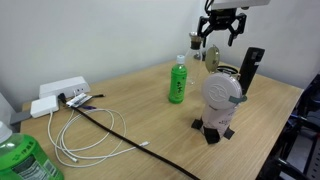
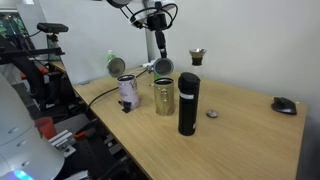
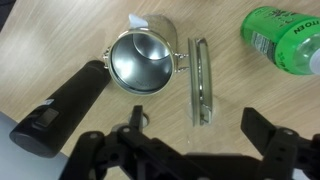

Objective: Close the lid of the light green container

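Note:
The light green container stands open on the wooden table. In the wrist view I look down into its shiny inside. Its hinged lid stands upright on edge, right of the opening. In an exterior view the container is a low pale yellow-green can with the round lid raised behind it. My gripper is open and empty. It hangs above the lid without touching it, and it shows in both exterior views.
A tall black bottle stands close beside the container. A pale pink patterned canister is on its other side. A slim green bottle with a white cap is nearby. A power strip, cables and a big translucent green bottle sit at the far end.

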You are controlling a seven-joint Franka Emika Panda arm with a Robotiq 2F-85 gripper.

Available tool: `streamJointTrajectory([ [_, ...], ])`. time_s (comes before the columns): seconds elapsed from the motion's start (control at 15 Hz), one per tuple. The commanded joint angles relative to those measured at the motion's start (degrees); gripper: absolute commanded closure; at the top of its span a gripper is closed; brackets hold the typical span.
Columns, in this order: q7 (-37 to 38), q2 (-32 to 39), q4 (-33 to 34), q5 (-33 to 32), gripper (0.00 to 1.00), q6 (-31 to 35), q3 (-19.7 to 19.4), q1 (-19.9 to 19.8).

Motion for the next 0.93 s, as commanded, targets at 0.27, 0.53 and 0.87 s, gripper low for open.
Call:
streamJointTrajectory([
  [0.27,-0.9,0.2,-0.1,1.1,0.15,0.7,-0.9,1.0],
  [0.53,-0.8,0.0,-0.1,1.2,0.17,0.7,-0.9,1.1],
  [0.87,-0.7,-0.2,-0.1,1.0,0.27,0.9,-0.9,1.2],
])
